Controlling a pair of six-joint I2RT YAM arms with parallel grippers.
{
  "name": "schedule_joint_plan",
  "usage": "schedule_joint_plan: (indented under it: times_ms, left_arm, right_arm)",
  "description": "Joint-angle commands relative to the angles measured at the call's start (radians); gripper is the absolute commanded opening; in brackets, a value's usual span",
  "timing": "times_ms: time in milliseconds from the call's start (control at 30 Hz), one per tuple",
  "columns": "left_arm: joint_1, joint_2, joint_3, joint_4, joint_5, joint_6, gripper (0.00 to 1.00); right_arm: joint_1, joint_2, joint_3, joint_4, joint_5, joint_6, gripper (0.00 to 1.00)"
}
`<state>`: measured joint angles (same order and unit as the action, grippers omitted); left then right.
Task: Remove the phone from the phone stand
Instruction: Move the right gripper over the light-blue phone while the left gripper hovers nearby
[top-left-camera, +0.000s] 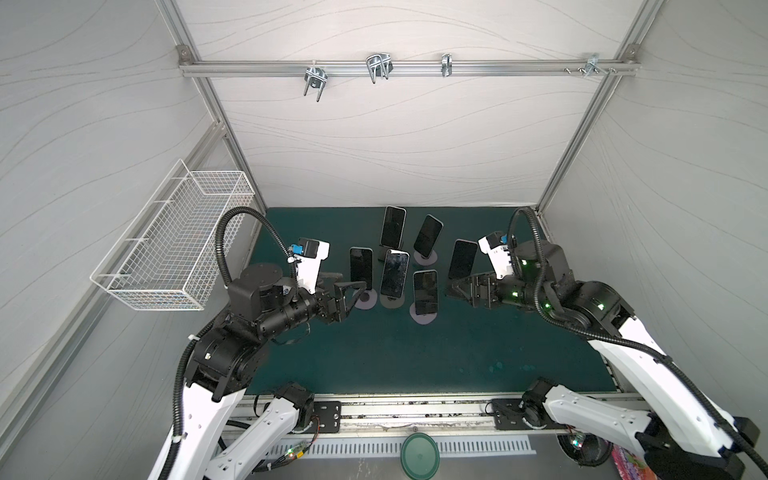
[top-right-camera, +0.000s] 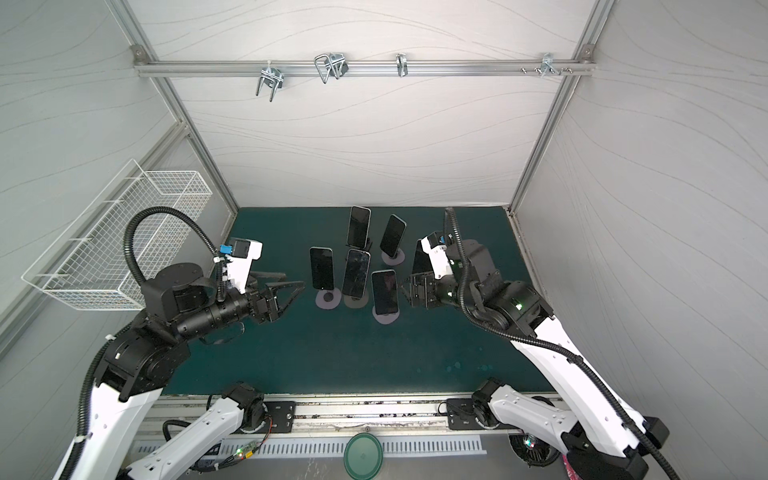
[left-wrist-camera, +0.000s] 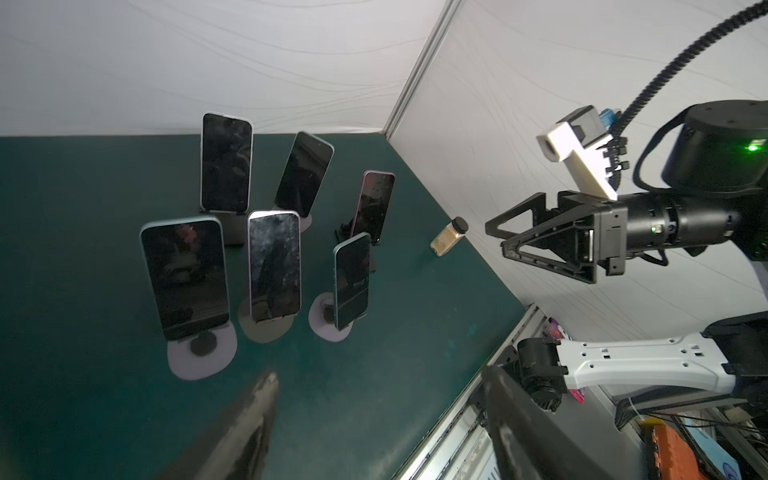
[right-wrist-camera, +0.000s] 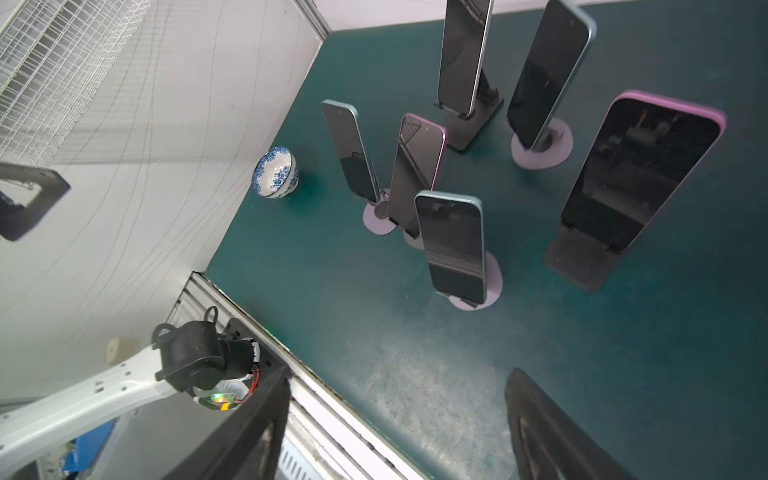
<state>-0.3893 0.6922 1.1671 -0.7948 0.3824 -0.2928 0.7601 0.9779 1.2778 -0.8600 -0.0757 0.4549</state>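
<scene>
Several dark-screened phones stand upright on stands in a cluster on the green mat (top-left-camera: 374, 353). The leftmost phone (top-left-camera: 360, 266) (left-wrist-camera: 185, 278) leans on a white round-based phone stand (top-left-camera: 366, 300) (left-wrist-camera: 201, 353). My left gripper (top-left-camera: 353, 279) (top-right-camera: 294, 279) (left-wrist-camera: 380, 380) hovers just left of that stand, open, nothing between its fingers. The rightmost phone (top-left-camera: 462, 259) (right-wrist-camera: 640, 174) has a pink edge and rests on a dark stand (right-wrist-camera: 582, 266). My right gripper (top-left-camera: 451, 289) (top-right-camera: 405, 286) (right-wrist-camera: 399, 374) is low beside it, open and empty.
A white wire basket (top-left-camera: 174, 245) hangs on the left wall. A blue-patterned bowl (right-wrist-camera: 275, 172) lies by the left wall and a small spice jar (left-wrist-camera: 449, 237) by the right wall. A green lid (top-left-camera: 419, 457) sits beyond the front rail.
</scene>
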Motion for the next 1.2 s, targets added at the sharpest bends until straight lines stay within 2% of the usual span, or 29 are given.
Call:
schedule_joint_plan:
  times_ms: [0, 133, 233, 600, 800, 1167]
  left_arm:
    - [-0.003, -0.036, -0.072, -0.048, -0.069, -0.064, 0.77]
    - [-0.005, -0.057, -0.118, -0.050, -0.074, -0.113, 0.77]
    - [-0.005, -0.052, -0.101, -0.089, -0.074, -0.104, 0.77]
    - [-0.005, 0.008, -0.057, -0.173, -0.071, -0.050, 0.77]
    - [-0.005, -0.027, -0.058, -0.185, -0.087, -0.019, 0.78]
    - [-0.005, -0.114, -0.159, -0.167, -0.106, -0.100, 0.78]
  right_arm:
    - [0.064, 0.012, -0.004, 0.043, 0.054, 0.058, 0.80]
    - [0.153, 0.060, 0.018, 0.053, 0.099, 0.057, 0.78]
    - [0.188, 0.094, 0.035, 0.058, 0.105, 0.046, 0.76]
    - [0.229, 0.193, 0.088, 0.038, 0.190, 0.040, 0.69]
    - [0.231, 0.229, 0.076, 0.036, 0.211, 0.075, 0.72]
    - [0.229, 0.321, 0.103, -0.007, 0.322, 0.120, 0.77]
